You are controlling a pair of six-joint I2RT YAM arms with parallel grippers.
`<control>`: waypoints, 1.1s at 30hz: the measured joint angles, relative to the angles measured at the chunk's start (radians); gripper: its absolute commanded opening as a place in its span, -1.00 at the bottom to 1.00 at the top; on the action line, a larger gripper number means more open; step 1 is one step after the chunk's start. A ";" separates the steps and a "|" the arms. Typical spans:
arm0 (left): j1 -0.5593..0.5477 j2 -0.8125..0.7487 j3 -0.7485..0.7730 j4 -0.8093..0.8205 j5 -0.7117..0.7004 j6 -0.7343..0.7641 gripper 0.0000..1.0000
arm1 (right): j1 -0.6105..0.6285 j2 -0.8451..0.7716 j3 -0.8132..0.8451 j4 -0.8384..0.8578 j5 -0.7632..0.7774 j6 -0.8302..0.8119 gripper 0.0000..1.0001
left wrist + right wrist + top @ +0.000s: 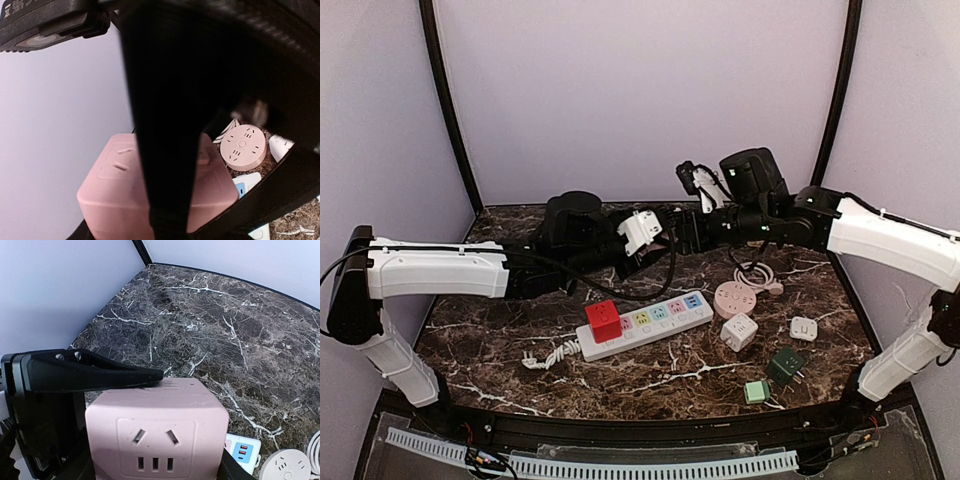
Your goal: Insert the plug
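A pink cube adapter [642,230] hangs in the air above the back middle of the table, between both grippers. In the left wrist view the cube [112,185] sits between my left gripper's [165,200] jaws, with a black finger of the other gripper crossing it. In the right wrist view the cube [157,410] fills my right gripper's [155,455] jaws, socket face towards the camera, and a left finger [100,377] lies on its top. The left gripper [638,242] and right gripper [682,232] meet at the cube. Its plug pins are hidden. A white power strip [645,322] lies below.
A red cube [603,318] sits in the strip's left end. Its white cable [552,353] trails left. A round pink socket [735,298], a white cube [739,331], a small white adapter [804,328], a dark green plug [786,365] and a light green one [755,391] lie to the right.
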 measured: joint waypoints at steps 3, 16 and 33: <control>0.005 0.000 0.000 0.008 0.007 -0.008 -0.96 | -0.001 -0.001 -0.001 0.014 0.006 -0.006 -0.93; 0.001 -0.103 -0.055 -0.057 0.279 -0.106 -0.99 | -0.023 -0.307 -0.154 0.070 -0.272 -0.616 0.97; 0.004 -0.141 -0.062 -0.091 0.536 -0.225 -0.99 | -0.024 -0.128 0.006 -0.151 -0.505 -1.076 0.36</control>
